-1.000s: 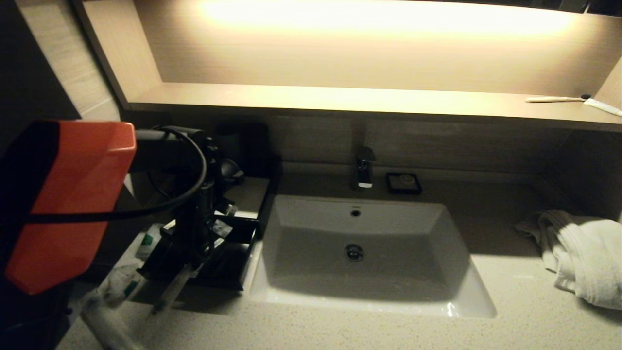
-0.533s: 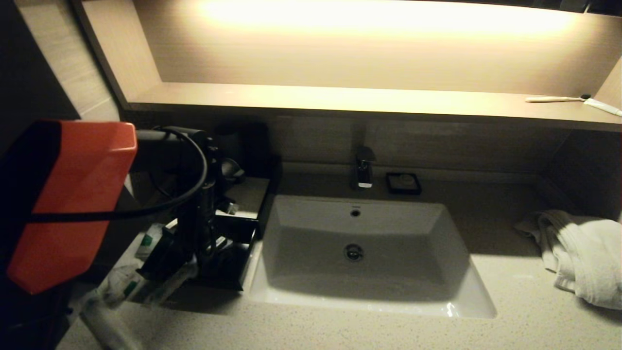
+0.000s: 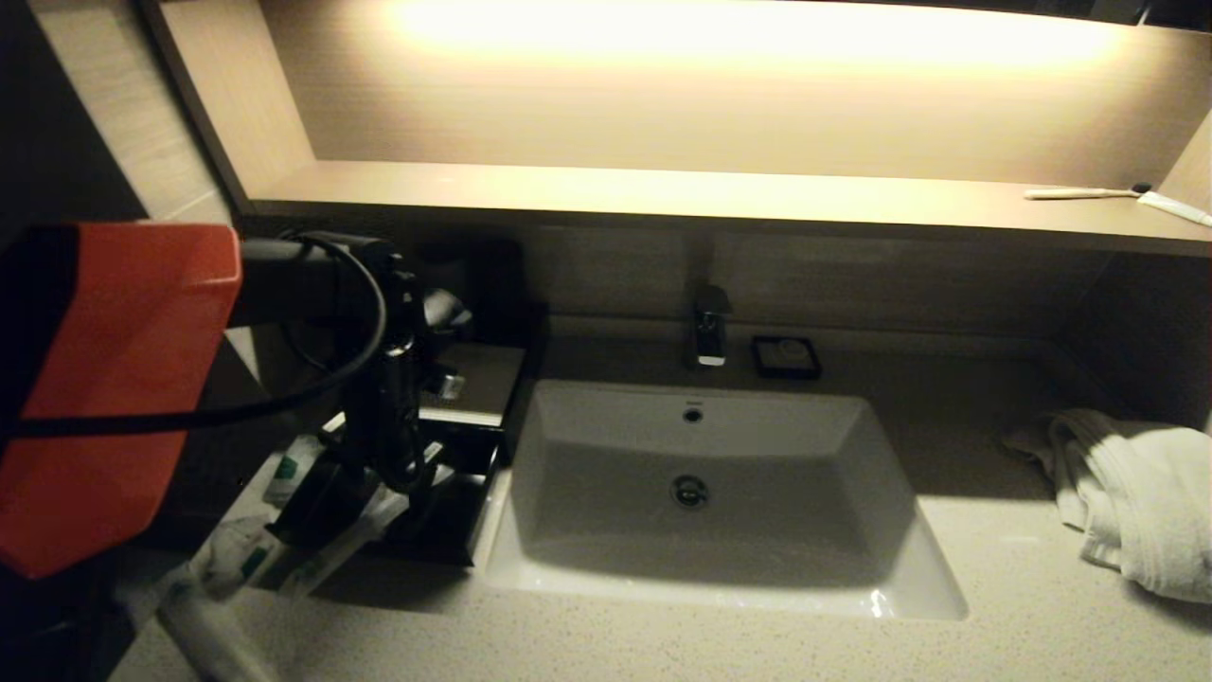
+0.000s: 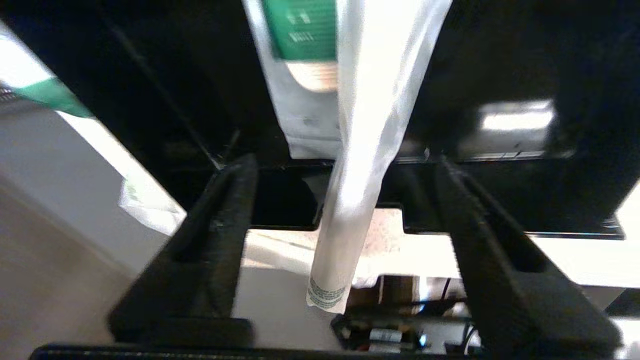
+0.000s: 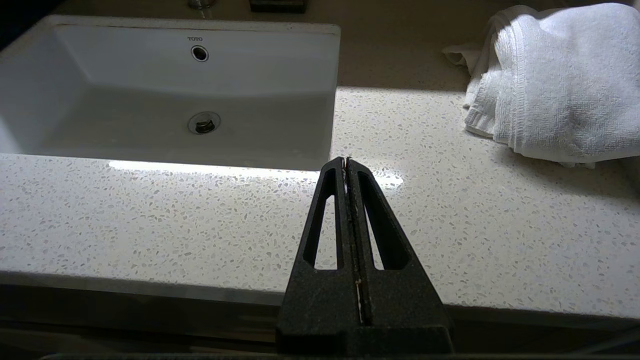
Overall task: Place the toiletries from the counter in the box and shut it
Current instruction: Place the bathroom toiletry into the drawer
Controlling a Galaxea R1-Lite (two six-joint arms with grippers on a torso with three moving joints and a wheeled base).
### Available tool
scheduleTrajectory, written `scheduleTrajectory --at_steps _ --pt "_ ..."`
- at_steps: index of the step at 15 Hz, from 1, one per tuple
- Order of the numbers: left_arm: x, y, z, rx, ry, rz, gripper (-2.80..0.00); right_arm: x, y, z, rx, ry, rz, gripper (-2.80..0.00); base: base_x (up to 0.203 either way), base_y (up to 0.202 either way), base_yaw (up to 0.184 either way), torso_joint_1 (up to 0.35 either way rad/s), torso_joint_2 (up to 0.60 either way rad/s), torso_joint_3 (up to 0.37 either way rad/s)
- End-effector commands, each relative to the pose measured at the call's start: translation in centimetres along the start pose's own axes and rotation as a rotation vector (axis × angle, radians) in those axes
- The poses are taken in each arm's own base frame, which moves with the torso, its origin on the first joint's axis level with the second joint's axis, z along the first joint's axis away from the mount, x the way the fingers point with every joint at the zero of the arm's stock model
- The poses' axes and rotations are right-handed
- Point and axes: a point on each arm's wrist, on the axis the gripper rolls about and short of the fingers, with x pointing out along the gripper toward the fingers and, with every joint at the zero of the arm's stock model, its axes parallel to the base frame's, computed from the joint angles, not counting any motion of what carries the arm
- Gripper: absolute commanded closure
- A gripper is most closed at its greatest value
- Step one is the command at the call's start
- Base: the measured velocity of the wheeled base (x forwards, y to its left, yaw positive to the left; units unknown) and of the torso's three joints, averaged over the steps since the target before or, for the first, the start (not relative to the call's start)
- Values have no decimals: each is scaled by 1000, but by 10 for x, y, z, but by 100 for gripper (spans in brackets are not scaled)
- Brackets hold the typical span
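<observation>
Hanging spread over the open box (image 3: 445, 502), the left gripper (image 4: 340, 200) holds nothing; toothbrush (image 4: 365, 150) overhangs, sachets (image 3: 284, 469) remain outside; right gripper (image 5: 346, 162) pressed together.

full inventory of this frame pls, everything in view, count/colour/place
box: 1, glossy black with pale top, left of the sink, drawer open
wrapped toothbrush: 1, white wrapper, lying across the drawer, one end sticking out past its front edge
sachets and tubes: several, white with green marks, on the counter left of the box; one in the drawer
counter: 1, pale speckled
sink: 1, white
faucet: 1, chrome, behind the sink
soap dish: 1, black, beside the faucet
towel: 1, white, right end of the counter
bare toothbrush: 1, pale, on the lit shelf
left gripper: black, jaws open, above the drawer
right gripper: black, jaws shut, over the counter's front edge
</observation>
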Motion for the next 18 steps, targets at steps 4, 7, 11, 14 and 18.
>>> scheduleTrajectory --at_steps 4,7,11,14,18 --pt "-59 16 -22 -80 -185 13 -280 0 0 0 0 0 0 0 0 0 0 0 0 0" --pt "-94 30 -48 -130 -267 9 -280 0 0 0 0 0 0 0 0 0 0 0 0 0" --pt "-108 48 -98 -193 -244 -23 0 0 0 0 0 0 0 0 0 0 0 0 0 0" --pt "-100 49 -132 -218 -182 -30 0 0 0 0 0 0 0 0 0 0 0 0 0 0" --pt "-80 38 -164 -210 -119 -41 0 0 0 0 0 0 0 0 0 0 0 0 0 0"
